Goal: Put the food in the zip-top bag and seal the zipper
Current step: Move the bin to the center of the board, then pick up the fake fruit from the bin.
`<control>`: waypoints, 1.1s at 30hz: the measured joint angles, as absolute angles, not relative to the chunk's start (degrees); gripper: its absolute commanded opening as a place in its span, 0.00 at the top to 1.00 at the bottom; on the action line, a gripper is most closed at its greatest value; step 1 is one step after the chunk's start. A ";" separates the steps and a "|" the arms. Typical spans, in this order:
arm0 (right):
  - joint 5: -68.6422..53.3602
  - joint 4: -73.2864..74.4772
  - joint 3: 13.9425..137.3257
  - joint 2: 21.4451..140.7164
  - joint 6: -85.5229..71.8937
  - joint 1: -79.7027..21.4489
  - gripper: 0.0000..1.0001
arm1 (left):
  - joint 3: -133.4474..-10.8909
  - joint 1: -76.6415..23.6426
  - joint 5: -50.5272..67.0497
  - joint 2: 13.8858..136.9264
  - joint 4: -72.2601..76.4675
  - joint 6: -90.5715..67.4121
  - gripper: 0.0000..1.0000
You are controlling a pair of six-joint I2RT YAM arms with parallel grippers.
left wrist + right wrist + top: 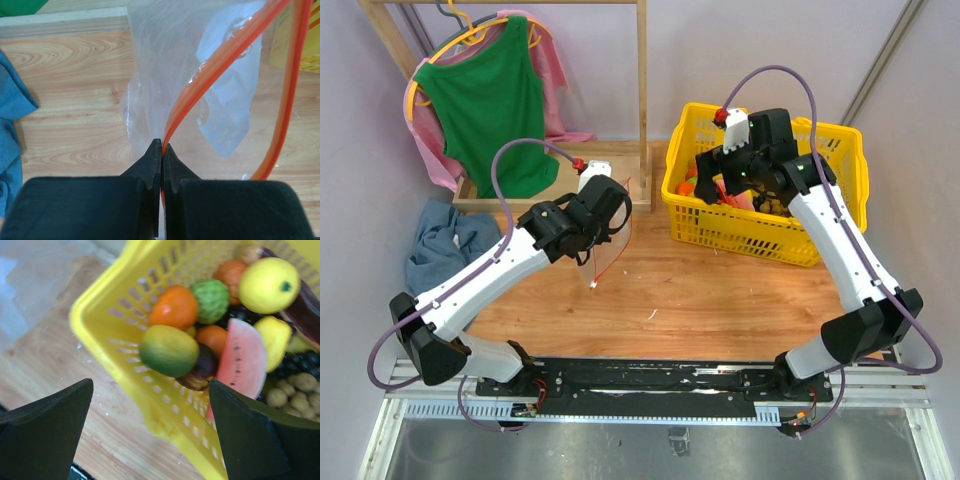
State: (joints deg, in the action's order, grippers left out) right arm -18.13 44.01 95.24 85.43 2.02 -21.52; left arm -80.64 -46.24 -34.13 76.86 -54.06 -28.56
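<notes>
The clear zip-top bag hangs over the wooden table with its mouth gaping. Its orange-red zipper runs in two separate strips. My left gripper is shut on one zipper strip, also seen from above as the left gripper with the bag below it. My right gripper stands open astride the near wall of the yellow basket, nothing between its fingers. The food lies in the basket: a green-yellow fruit, an orange one, a watermelon slice, a yellow fruit.
The yellow basket stands at the back right of the table. A crumpled blue cloth lies at the left. A wooden rack with a green top stands at the back left. Bare wood lies between the arms.
</notes>
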 measured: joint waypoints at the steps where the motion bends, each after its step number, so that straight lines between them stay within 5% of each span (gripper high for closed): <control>1: -16.60 44.07 95.79 85.80 1.04 -20.97 0.00 | -80.64 -46.24 -33.95 77.19 -54.02 -28.62 1.00; 9: -9.82 45.41 98.02 93.86 -6.13 -19.49 0.01 | -80.64 -46.24 -33.36 80.16 -54.06 -29.65 1.00; 26: -16.82 43.94 97.97 104.60 -12.23 -19.16 0.04 | -80.64 -46.24 -31.77 81.34 -52.45 -31.16 1.00; 33: -19.46 46.26 97.76 106.17 -10.92 -19.16 0.30 | -80.64 -46.24 -30.61 81.82 -51.75 -31.57 1.00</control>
State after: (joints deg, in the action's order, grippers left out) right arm -19.46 46.26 97.76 106.17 -10.92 -19.16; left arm -80.64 -46.24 -30.61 81.82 -51.75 -31.57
